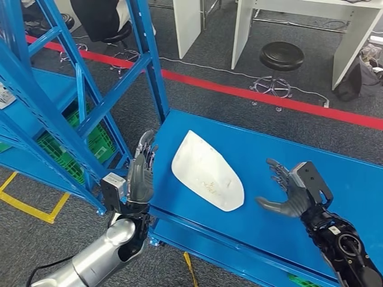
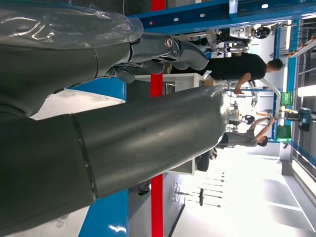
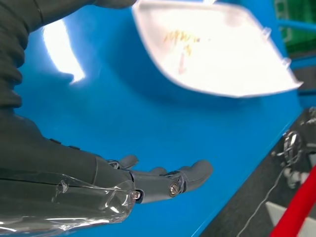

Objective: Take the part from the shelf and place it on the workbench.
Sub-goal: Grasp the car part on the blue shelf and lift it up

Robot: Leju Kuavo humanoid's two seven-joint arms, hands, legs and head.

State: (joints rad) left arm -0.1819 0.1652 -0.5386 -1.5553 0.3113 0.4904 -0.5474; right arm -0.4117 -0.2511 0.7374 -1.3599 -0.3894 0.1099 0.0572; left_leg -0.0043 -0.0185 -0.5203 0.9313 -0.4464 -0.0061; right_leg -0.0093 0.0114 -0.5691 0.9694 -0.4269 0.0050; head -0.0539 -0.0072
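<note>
- The part (image 1: 207, 171) — a white curved shell — lies flat on the blue bench (image 1: 289, 155), toward its left half, long axis running from far-left to near-right.
- The left hand (image 1: 140, 173) stands upright at the bench's left edge, just beside the part's near-left end, apart from it; fingers straight and spread, holding nothing.
- The right hand (image 1: 289, 188) hovers over the bench to the right of the part, palm turned toward it, fingers fanned open and empty. In the right wrist view the fingers (image 3: 164, 180) float above the blue surface with the part (image 3: 216, 49) beyond them, not touching.
- Judgement: the 2 hands flank the part, so this reads either as the approach to a two-handed grasp or as the moment just past letting go — the frames do not settle which.
- If grasping: bring both palms in evenly against opposite edges; a smooth thin shell will likely skate on the slick bench if 1 side is pushed first.
- If releasing: draw both hands straight outward, fingers kept wide, so nothing catches the rim.
- The shelf (image 1: 90, 89) upright stands close by the left hand; keep that arm clear of it.
</note>
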